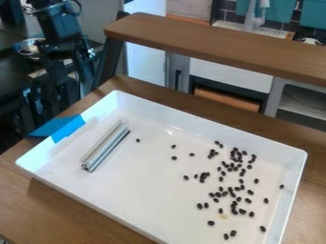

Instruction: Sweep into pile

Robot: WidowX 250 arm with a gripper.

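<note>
My claw [83, 63] hangs at the upper left of the view, outside the white tray [162, 107] and beyond its far left corner; I cannot tell whether it is wide or narrow, or whether it holds anything. Below it, a blue piece [58, 127] lies across the tray's left rim, part of it inside. Further down and a little to the right of my claw, a silvery grooved metal bar [105, 147] lies slantwise on the tray floor, near that left wall. Just past the bar, one dark bean [138, 140] sits apart from the rest. Well to the lower right of me, many dark beans [237, 167] are scattered over the right side of the tray, some touching, others loose, with a small yellowish spot [223, 217] among them. The tray rests on the wooden surface [83, 205]. Directly to my right, a raised wooden shelf [216, 40] runs behind the tray, with grey-and-white cabinets [230, 75] beyond it.
</note>
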